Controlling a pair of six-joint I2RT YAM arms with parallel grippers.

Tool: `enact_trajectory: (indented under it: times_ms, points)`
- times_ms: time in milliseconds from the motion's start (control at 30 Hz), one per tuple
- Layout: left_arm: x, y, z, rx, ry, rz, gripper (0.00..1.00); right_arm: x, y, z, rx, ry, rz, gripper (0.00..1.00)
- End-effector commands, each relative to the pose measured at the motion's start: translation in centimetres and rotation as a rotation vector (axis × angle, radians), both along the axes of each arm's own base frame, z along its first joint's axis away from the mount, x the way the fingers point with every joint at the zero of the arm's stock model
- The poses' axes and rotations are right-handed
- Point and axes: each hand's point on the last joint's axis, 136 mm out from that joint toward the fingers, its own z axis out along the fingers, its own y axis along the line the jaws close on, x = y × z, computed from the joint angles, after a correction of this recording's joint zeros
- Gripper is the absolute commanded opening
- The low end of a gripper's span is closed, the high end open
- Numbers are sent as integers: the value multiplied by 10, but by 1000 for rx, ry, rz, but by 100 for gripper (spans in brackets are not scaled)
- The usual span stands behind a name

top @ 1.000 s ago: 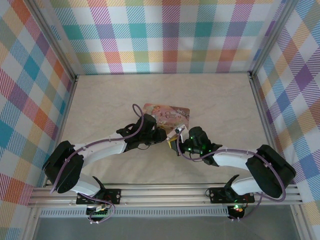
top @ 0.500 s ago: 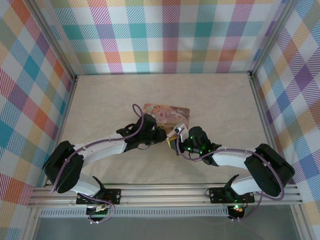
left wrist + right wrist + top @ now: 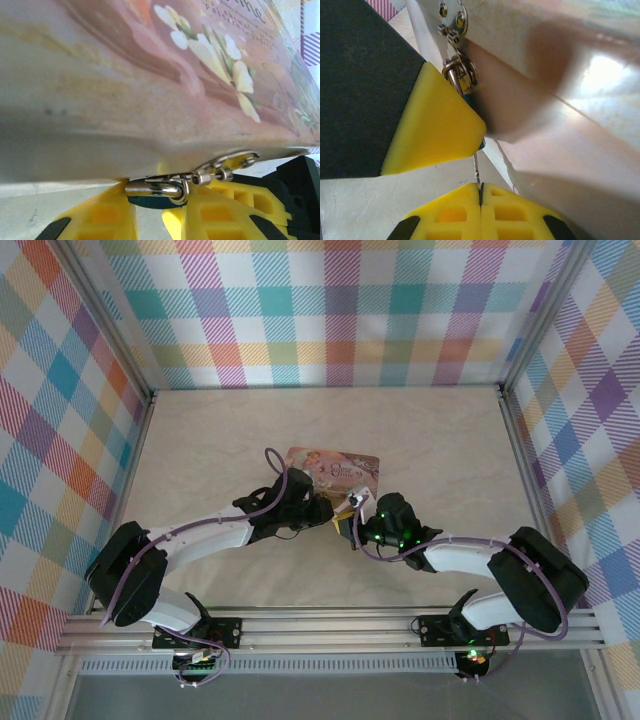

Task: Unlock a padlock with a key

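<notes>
The tiny blue padlock (image 3: 150,201) hangs by its silvery shackle (image 3: 152,189) from the hasp on the pink tin's (image 3: 165,75) front edge. My left gripper (image 3: 157,212) is shut on the padlock, with a yellow finger (image 3: 102,217) on each side of the blue body. In the right wrist view my right gripper (image 3: 480,197) is shut on a thin silver key (image 3: 477,172). The key's blade points up into the bottom of the padlock (image 3: 481,145), behind the left arm's yellow finger (image 3: 435,130). From above, both grippers meet at the padlock (image 3: 342,519).
The pink illustrated tin (image 3: 332,468) lies mid-table just beyond the two grippers. Plaid walls close in the back and both sides. Bare beige tabletop (image 3: 440,440) stretches round the tin.
</notes>
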Motion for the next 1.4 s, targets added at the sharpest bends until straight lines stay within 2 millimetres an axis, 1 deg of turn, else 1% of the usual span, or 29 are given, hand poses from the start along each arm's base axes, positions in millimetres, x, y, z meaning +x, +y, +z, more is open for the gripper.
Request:
enact_trajectory:
  times_ms: [0,67,100,300,500,733,967,1167,1267,1367]
  points:
    - [5,-13,28,-73,-52,-20,17,-1,3,1,19,-19,8,0]
    - [5,-14,29,-78,-53,-22,17,0,2,1,16,-20,2,0]
    - [5,-14,29,-78,-52,-22,17,3,4,6,34,-43,-3,0]
    - [4,-14,30,-83,-49,-26,17,10,1,9,37,-84,-37,0]
    - [2,-14,34,-91,-52,-28,17,16,1,9,25,-138,-46,0]
    - [1,-13,34,-89,-51,-28,17,21,1,5,14,-164,-54,0]
    - [2,-12,29,-81,-42,-25,17,23,1,15,35,-204,-57,0]
    - [2,-14,27,-82,-34,-27,16,23,7,22,66,-218,-39,0]
    - [2,-14,26,-82,-31,-26,16,25,9,30,86,-235,-37,0]
    - [2,-15,27,-89,-30,-22,17,25,13,32,91,-237,-21,0]
